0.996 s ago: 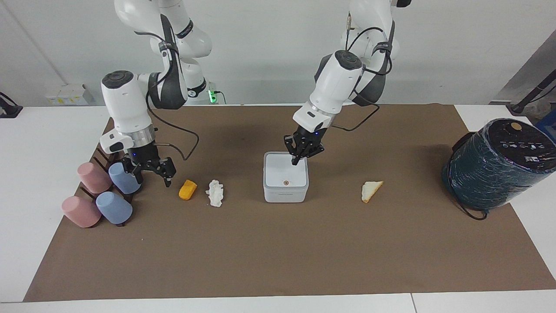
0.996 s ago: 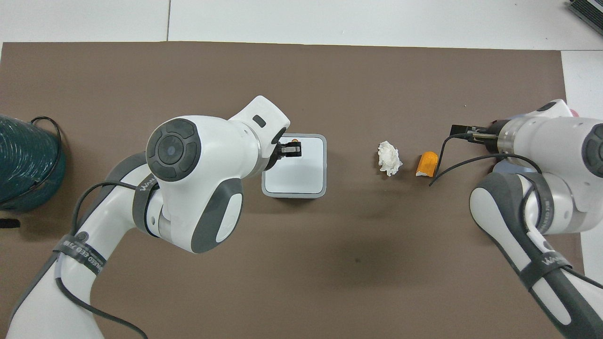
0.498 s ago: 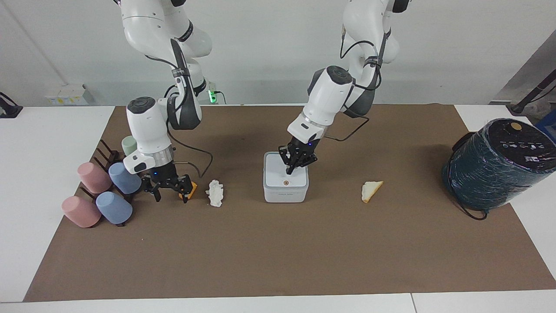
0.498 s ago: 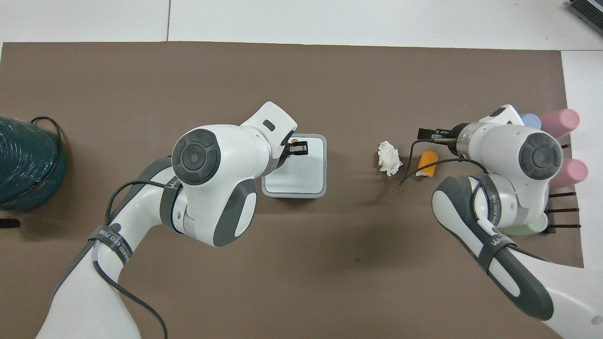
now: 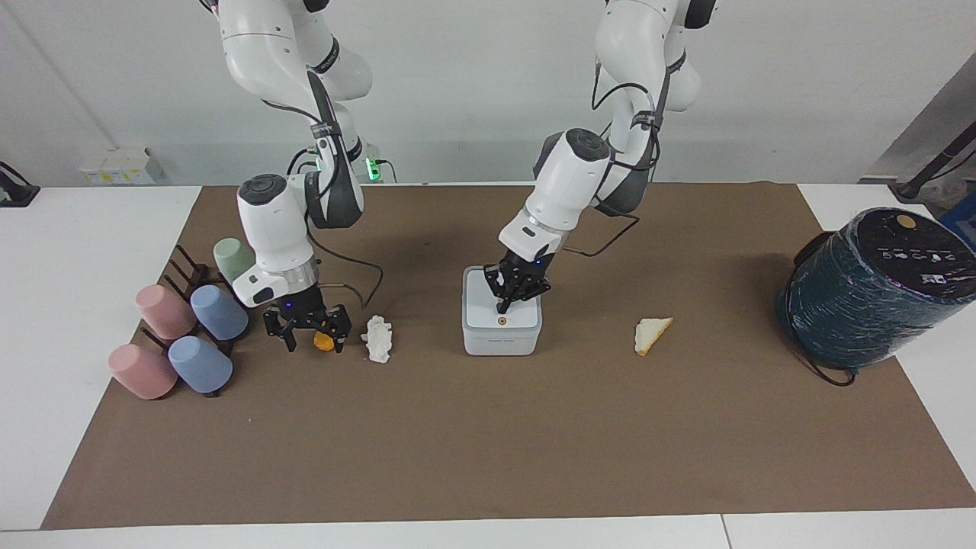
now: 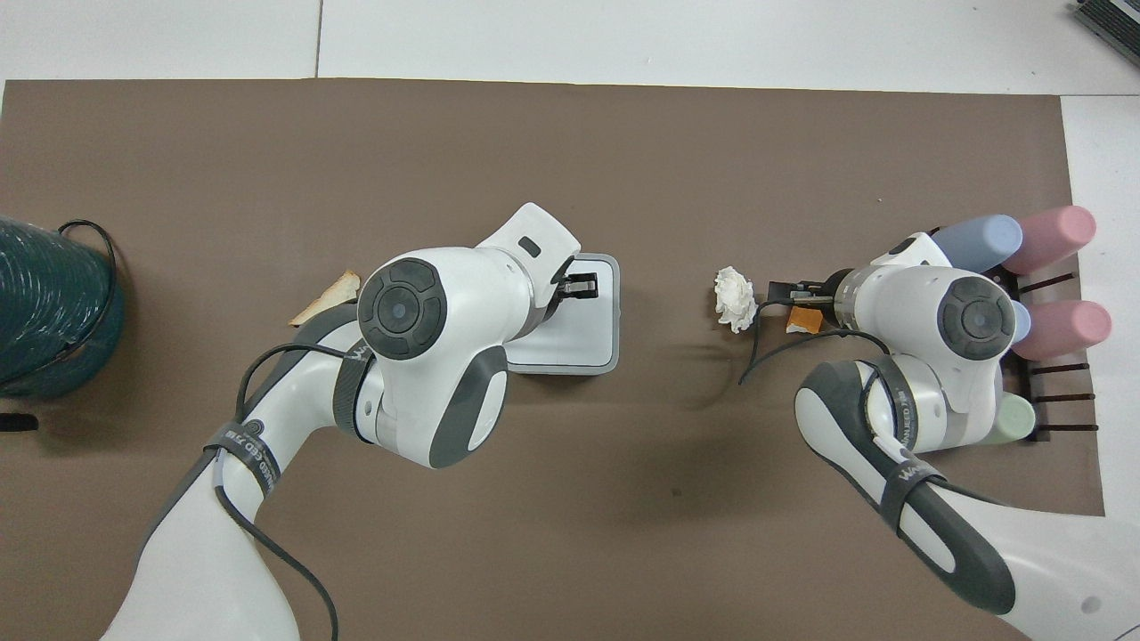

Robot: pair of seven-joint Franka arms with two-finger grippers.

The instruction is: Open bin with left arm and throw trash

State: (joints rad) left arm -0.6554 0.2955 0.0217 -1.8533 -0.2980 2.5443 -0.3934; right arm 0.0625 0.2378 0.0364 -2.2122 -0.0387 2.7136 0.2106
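Note:
The white square bin (image 5: 518, 335) (image 6: 588, 343) stands mid-table with its lid down. My left gripper (image 5: 504, 306) (image 6: 583, 287) is shut and points down at the lid, its tips just above the brownish button (image 5: 502, 321). My right gripper (image 5: 315, 340) (image 6: 795, 304) is open, low over the mat, with its fingers on either side of the orange chunk (image 5: 324, 341) (image 6: 804, 319). The white tissue wad (image 5: 378, 338) (image 6: 736, 299) lies between the chunk and the bin. The pale bread wedge (image 5: 652, 334) (image 6: 325, 298) lies beside the bin toward the left arm's end.
A big dark teal cylinder (image 5: 869, 290) (image 6: 44, 312) stands at the left arm's end of the table. Several pastel cups (image 5: 183, 328) (image 6: 1024, 267) lie on a dark rack at the right arm's end, close to my right gripper. A brown mat (image 5: 488, 442) covers the table.
My right gripper has moved from the cups toward the bin's side and come down around the orange chunk. My left gripper has slid along the lid toward the button and lowered.

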